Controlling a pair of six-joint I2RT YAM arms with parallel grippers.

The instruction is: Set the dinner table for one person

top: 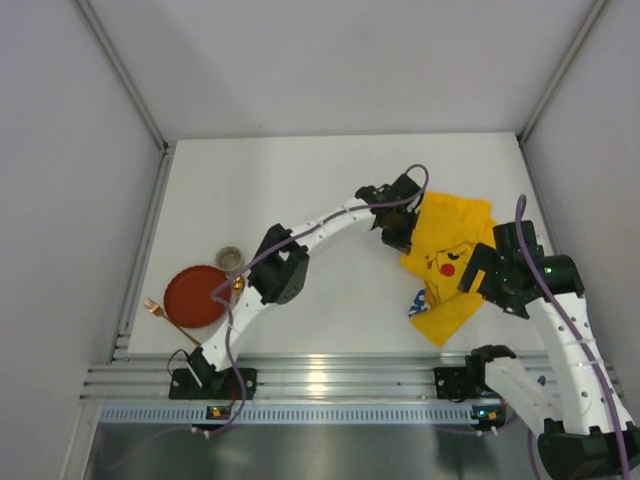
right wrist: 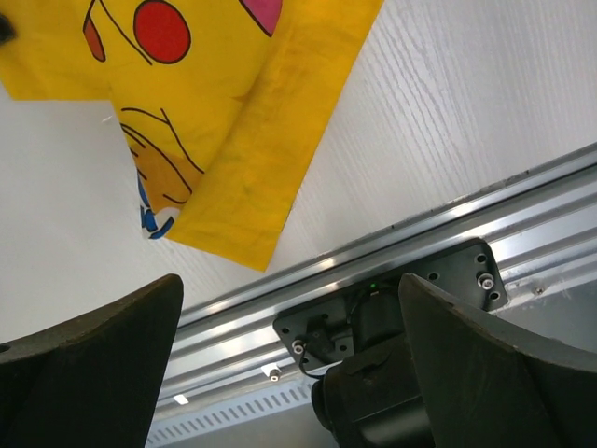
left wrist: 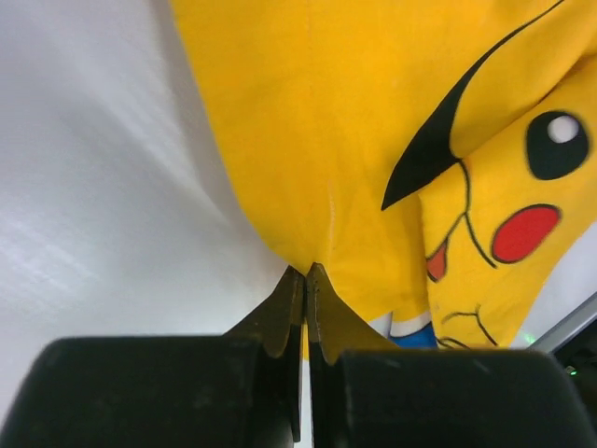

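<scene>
The dinner table is a plain white tabletop with a silver rail along its near edge. A yellow cartoon-printed cloth lies crumpled at the right. My left gripper is shut on the cloth's left edge; in the left wrist view the gripper pinches a fold of the yellow cloth. My right gripper hovers over the cloth's right side, open and empty. In the right wrist view the gripper is spread wide, with the cloth's corner above it.
A red plate sits at the near left, with a small cup behind it and a copper fork at its left. The right arm's base and the rail show in the right wrist view. Grey walls enclose the table.
</scene>
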